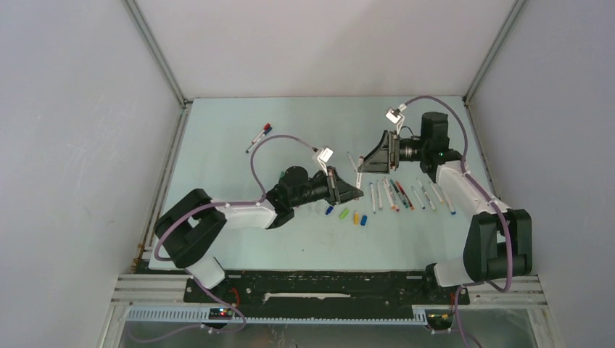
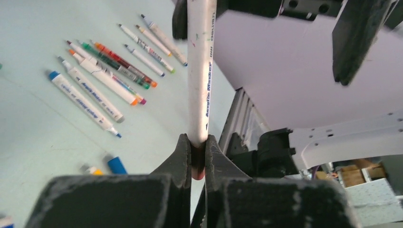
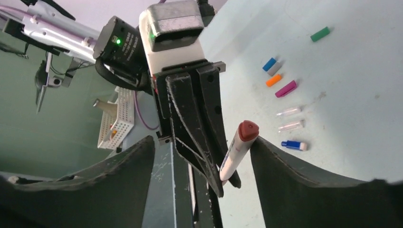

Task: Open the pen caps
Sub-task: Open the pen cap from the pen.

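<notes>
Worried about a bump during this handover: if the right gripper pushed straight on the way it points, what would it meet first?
Probably the white pen standing between its open fingers, and just beyond it the left gripper shut on that pen; depth is hard to judge.

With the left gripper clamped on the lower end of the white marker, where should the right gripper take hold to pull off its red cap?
On the barrel itself, at the marker's free end. The left gripper pins the opposite end, and the right gripper's open fingers already straddle the barrel's tail end. It is a rounded triangle in outline, so closing squarely across its sides and pulling along the barrel's axis seems best.
</notes>
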Available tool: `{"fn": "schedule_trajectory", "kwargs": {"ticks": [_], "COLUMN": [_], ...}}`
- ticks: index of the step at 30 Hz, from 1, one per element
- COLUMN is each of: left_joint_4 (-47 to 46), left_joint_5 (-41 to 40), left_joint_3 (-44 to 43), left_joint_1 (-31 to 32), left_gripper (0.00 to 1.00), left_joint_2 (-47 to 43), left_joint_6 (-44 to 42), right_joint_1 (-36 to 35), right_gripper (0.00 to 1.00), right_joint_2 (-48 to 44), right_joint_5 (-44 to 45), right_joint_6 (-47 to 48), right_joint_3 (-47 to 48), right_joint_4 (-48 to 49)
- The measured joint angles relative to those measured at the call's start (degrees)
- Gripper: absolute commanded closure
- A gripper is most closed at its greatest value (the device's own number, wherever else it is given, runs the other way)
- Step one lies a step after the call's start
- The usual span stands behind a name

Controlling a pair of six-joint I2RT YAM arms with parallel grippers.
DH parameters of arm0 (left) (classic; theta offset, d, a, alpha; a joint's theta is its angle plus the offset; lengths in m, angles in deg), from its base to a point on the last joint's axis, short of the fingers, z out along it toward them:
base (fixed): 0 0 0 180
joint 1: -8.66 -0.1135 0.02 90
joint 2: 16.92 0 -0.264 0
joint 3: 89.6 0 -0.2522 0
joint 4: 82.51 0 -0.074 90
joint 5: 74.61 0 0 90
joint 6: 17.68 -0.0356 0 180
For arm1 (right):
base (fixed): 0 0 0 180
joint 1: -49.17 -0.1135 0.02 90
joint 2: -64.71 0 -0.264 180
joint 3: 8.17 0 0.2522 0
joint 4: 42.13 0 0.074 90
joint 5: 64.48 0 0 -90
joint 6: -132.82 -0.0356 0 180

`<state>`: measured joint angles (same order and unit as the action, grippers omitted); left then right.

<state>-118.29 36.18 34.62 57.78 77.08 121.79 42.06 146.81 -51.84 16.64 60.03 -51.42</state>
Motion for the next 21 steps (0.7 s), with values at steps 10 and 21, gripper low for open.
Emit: {"fn": "schedule_trajectory", "kwargs": {"ticks": [10, 21], "left_joint_4": [31.5, 53.8], "left_joint_5": [6.7, 18.4], "left_joint_3": [-3.7, -6.2], "left_joint_1": [-1.7, -4.3], "left_gripper": [0.98, 0.97], "left_joint_2": [-10.6, -15.2], "left_joint_6": [-14.5, -21.5], "right_joint_1": [1.6, -9.2], "right_gripper": [0.14, 0.07], "right_joint_2": [-6.6, -15.4], "right_joint_5": [9.1, 14.5], "right_joint_6": [53.1, 117.4], "right_joint_3": [14.3, 14.6], "right_joint_4": [-44.3, -77.7]}}
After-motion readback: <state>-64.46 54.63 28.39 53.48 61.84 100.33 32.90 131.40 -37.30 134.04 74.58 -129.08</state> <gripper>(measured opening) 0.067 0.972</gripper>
